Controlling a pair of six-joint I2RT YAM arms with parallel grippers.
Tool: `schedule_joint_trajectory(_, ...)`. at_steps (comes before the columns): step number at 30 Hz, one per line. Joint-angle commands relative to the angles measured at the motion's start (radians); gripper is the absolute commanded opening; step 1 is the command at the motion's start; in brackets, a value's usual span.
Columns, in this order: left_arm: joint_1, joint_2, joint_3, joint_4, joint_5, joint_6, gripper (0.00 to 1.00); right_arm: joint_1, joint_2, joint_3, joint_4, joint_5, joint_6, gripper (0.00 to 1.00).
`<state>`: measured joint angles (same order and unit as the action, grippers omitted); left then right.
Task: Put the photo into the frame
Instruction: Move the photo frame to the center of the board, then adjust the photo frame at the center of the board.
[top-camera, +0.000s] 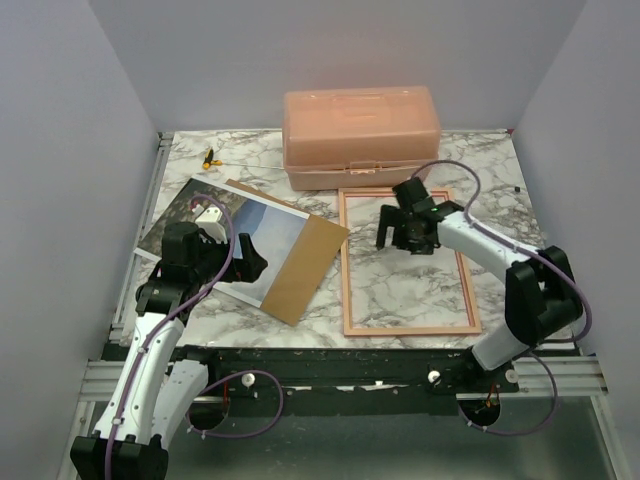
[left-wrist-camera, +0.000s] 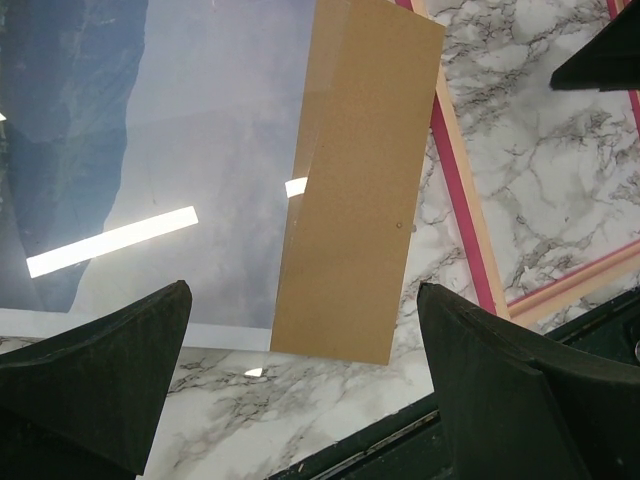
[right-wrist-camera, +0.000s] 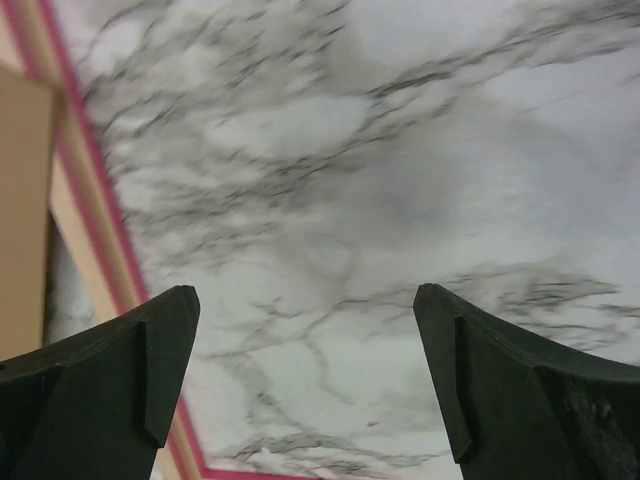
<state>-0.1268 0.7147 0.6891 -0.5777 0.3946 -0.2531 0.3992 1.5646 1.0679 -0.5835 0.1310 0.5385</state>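
The photo (top-camera: 262, 228) lies face up on the left of the marble table, with sky and hills showing; it fills the upper left of the left wrist view (left-wrist-camera: 180, 150). A brown backing board (top-camera: 305, 268) lies under it, sticking out past its right end (left-wrist-camera: 360, 190). The frame (top-camera: 343, 270) lies flat to the right, with marble showing through its empty opening. My left gripper (top-camera: 250, 264) hovers open and empty over the photo's near edge (left-wrist-camera: 305, 390). My right gripper (top-camera: 400, 232) hovers open and empty over the frame's upper part (right-wrist-camera: 305, 380), with the frame's pink border (right-wrist-camera: 95, 170) to its left.
A salmon-pink lidded box (top-camera: 360, 135) stands at the back, just beyond the frame's far edge. A small yellow and black object (top-camera: 209, 157) lies at the back left. Grey walls close in the table on three sides. The black rail (top-camera: 340, 365) runs along the near edge.
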Motion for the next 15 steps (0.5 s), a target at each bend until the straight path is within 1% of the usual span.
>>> schedule_joint_trajectory(1,-0.006,-0.001,0.001,0.001,0.007,0.009,0.99,0.183,0.092,0.058,0.013,-0.046,0.117,0.98)
schedule_joint_trajectory(6,-0.007,-0.008,0.001,0.000,0.003,0.009,0.98,0.330,0.215,0.155,0.035,-0.050,0.169,0.97)
schedule_joint_trajectory(11,-0.010,-0.014,0.001,-0.002,-0.002,0.009,0.99,0.417,0.319,0.228,0.020,-0.014,0.193,0.94)
schedule_joint_trajectory(13,-0.010,-0.015,0.000,-0.002,-0.003,0.009,0.99,0.430,0.345,0.234,0.007,0.025,0.204,0.90)
schedule_joint_trajectory(15,-0.011,-0.018,0.000,-0.001,-0.003,0.009,0.99,0.433,0.361,0.223,-0.005,0.058,0.216,0.83)
